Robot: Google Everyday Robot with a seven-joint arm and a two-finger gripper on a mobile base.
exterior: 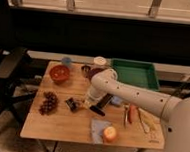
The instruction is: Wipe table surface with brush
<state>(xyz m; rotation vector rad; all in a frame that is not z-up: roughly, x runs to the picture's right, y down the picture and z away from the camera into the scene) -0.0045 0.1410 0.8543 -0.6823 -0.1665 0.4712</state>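
Gripper point(88, 104) was low mid-table beside brush point(97, 110); grip couldn't be told. Table surface point(58, 130) likely mostly unwiped.

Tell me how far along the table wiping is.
Done: nothing I can see. In hand: the tool is low at mid-table, right by the brush; whether it grips it is unclear. Left: sweeping the table surface, with grapes and a red bowl nearby.

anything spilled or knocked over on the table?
Nothing stands out: no spill on the table surface, red bowl upright, grapes in one cluster. The gripper is low over mid-table.
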